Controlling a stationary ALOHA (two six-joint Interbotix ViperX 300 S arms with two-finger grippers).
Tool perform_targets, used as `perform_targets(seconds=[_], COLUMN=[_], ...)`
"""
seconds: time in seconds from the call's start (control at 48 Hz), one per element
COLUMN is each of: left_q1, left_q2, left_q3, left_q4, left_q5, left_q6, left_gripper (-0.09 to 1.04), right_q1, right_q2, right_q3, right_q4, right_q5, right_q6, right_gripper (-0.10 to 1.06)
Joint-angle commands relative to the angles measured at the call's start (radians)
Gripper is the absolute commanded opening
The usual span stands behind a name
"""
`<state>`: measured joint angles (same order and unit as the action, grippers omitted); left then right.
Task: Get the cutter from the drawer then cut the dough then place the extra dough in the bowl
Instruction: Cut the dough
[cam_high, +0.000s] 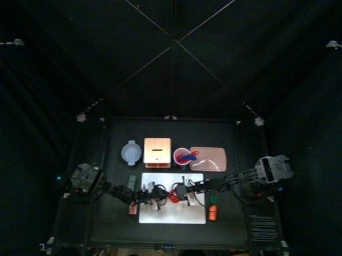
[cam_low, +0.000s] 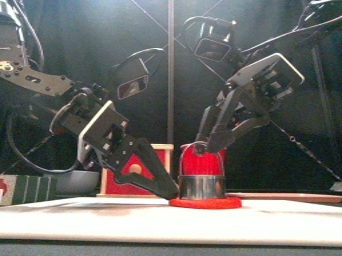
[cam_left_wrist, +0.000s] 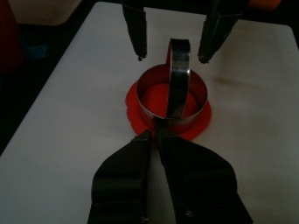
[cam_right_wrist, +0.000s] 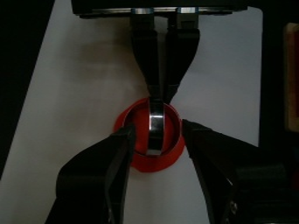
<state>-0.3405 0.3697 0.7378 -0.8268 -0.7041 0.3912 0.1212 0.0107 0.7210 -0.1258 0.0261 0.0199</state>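
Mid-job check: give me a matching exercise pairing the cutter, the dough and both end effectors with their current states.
Column 1:
1. cutter
2. dough
3. left end effector
4. right end effector

Column 2:
A. open, holding nothing
B. flat red disc on the white board
C. nearly shut beside the cutter
D. standing on the dough

Pairs: 1-D, 2-B, 3-C, 4-A

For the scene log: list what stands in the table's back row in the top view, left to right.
blue-grey bowl → wooden box → red cup → pink tray
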Motion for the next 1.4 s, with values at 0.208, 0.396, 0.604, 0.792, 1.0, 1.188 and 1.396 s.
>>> perform_targets(seconds=[0.208,0.396,0.604,0.792,1.0,1.188,1.396], left_q1=[0.006,0.006,0.006,0.006,0.006,0.006,0.006], left_q2=[0.008,0.009,0.008,0.009,0.009,0.011,0.014], left_q3=[-0.021,-0.020,-0.018,-0.018,-0.015,-0.015,-0.021], left_q4=[-0.008,-0.011,-0.011,-0.011,-0.011,-0.011,-0.023], left_q5=[0.057,0.058,0.058,0.058,0.058,0.060,0.083], left_q6=[-0.002,-0.002,-0.002,-0.003,-0.003,-0.003,-0.003], left_gripper=[0.56,0.56,0.56,0.56,0.56,0.56,0.56], right_q1=[0.000,-0.002,-0.002,0.000,0.000,-0.026,-0.087], right_q2=[-0.009,0.011,0.029,0.015,-0.021,-0.101,-0.252], right_q3=[-0.029,-0.043,-0.063,-0.066,-0.057,-0.026,0.061], right_q4=[0.000,0.000,-0.002,0.000,-0.005,-0.021,-0.035], right_q5=[-0.002,0.006,0.040,0.040,0.041,0.040,0.038], right_q6=[0.000,0.002,0.000,-0.006,-0.011,-0.009,-0.002], right_gripper=[0.81,0.80,0.67,0.51,0.40,0.38,0.38])
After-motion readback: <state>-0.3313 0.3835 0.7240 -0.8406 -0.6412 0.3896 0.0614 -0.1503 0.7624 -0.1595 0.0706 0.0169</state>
